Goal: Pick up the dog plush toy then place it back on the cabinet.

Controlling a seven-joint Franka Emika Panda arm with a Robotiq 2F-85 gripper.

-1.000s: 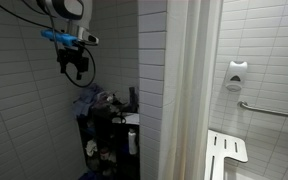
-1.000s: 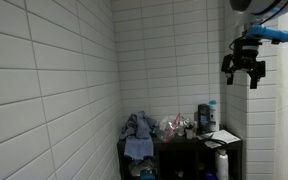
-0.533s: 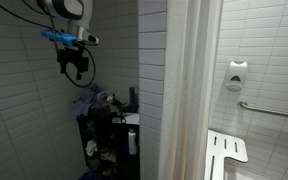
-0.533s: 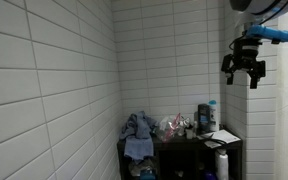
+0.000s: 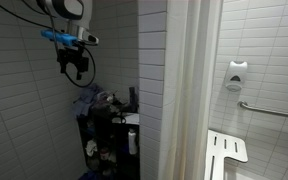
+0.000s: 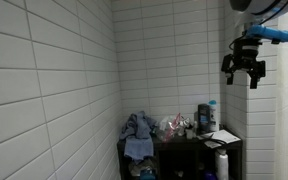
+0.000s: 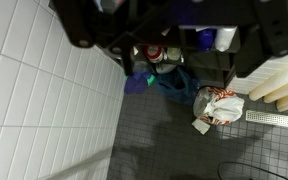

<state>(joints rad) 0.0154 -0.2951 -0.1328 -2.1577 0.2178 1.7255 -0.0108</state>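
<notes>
The narrow black cabinet point(image 5: 106, 135) stands in the tiled corner; it also shows in the other exterior view point(image 6: 179, 155) and from above in the wrist view point(image 7: 199, 62). A blue-grey soft heap that may be the dog plush toy point(image 6: 137, 128) lies on its top at one end, also in an exterior view point(image 5: 85, 101). I cannot make out a dog shape. My gripper point(image 6: 242, 70) hangs high above the cabinet, well clear of everything, open and empty; it shows the same in an exterior view point(image 5: 76, 70). Its dark fingers point(image 7: 84, 30) fill the top of the wrist view.
Bottles and small items point(image 6: 206, 118) crowd the cabinet top. A white shower curtain point(image 5: 184, 90) hangs beside the cabinet, with a white slatted fold-down seat point(image 5: 226, 152) and a grab bar point(image 5: 269, 112) beyond. A crumpled bag point(image 7: 219, 105) lies on the dark floor tiles.
</notes>
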